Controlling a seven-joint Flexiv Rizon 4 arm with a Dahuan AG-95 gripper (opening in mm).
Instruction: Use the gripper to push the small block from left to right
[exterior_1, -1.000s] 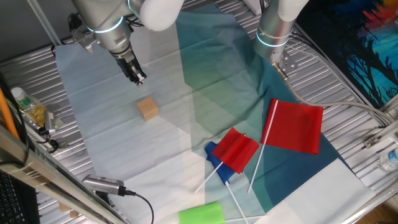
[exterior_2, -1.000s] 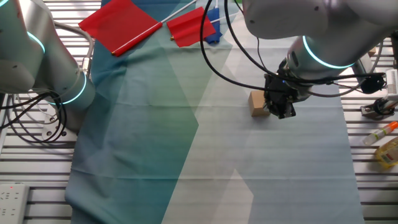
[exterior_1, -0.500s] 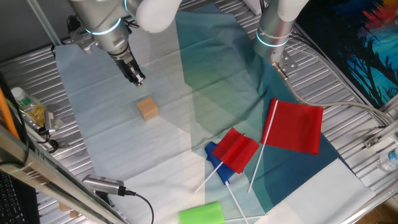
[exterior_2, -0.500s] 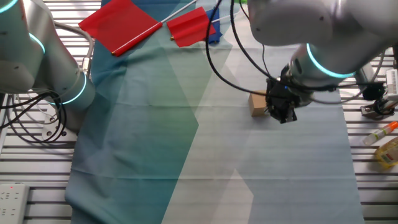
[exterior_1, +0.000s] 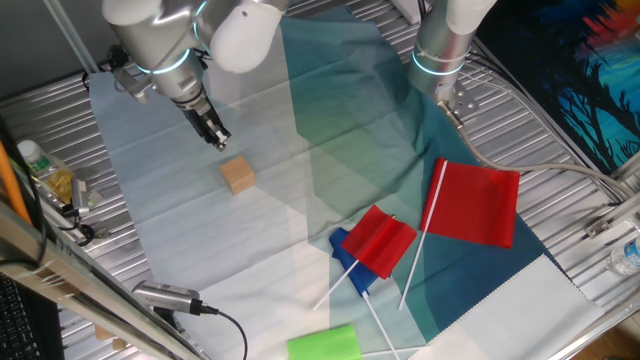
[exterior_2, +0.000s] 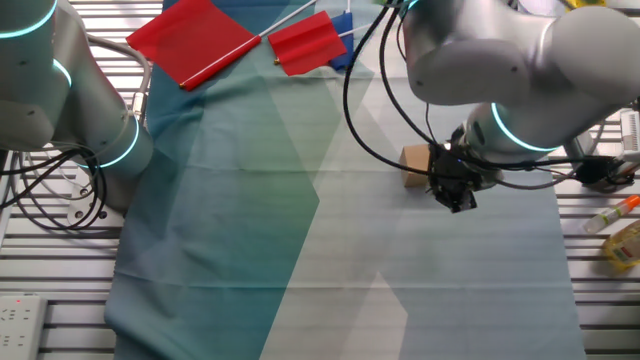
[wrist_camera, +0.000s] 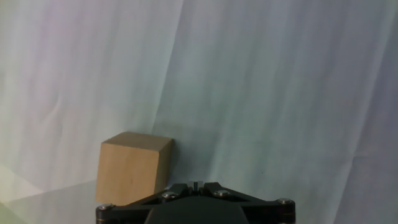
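Black two-finger claw (exterior_1: 217, 141) shifted left, lower; fingers pressed together, just left-far of small tan wooden cube (exterior_1: 238, 175), lining up rightward push.

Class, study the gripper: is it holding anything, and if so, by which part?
Nothing is held. The gripper has its jaws closed, and the small block lies apart on the cloth.

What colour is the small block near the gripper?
The small block is plain tan, light-brown wood; the hand view shows it best.
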